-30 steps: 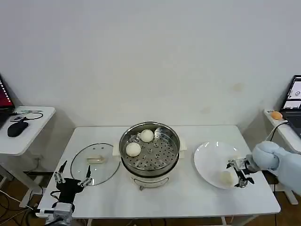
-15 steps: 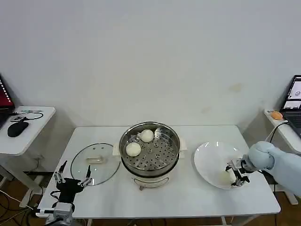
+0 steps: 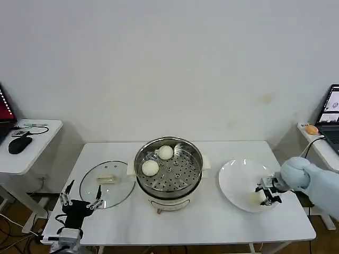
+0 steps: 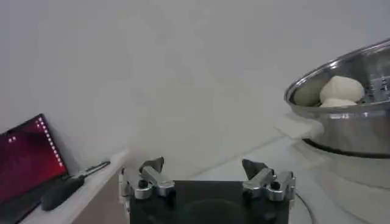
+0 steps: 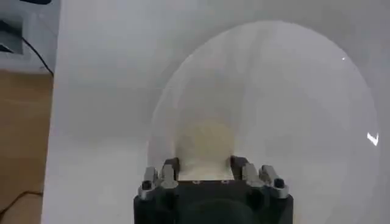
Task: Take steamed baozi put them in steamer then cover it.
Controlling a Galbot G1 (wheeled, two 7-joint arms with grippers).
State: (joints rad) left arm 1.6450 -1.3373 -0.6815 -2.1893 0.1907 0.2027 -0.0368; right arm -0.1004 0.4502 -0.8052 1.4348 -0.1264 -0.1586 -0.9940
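Observation:
The steamer (image 3: 169, 194) stands at the table's middle, and two steamed baozi (image 3: 166, 152) (image 3: 150, 168) lie on its perforated tray. Another baozi (image 3: 253, 199) rests on the white plate (image 3: 235, 174) to the right. My right gripper (image 3: 266, 194) is down on that plate, fingers pressed to both sides of the bun. In the right wrist view the baozi (image 5: 204, 143) fills the gap of the right gripper (image 5: 205, 165). The cover (image 3: 107, 182) lies flat left of the steamer. My left gripper (image 3: 81, 197) hangs open near the table's front left corner, holding nothing; the left wrist view shows the left gripper (image 4: 207, 170) and the steamer (image 4: 347, 122).
A side table on the left carries a black mouse (image 3: 19, 143) and a laptop. A second side table on the right holds an orange object (image 3: 311, 129) and another laptop. Bare tabletop lies in front of the steamer.
My right gripper has shifted a little over the plate and closed in around the baozi there. The left arm has stayed still.

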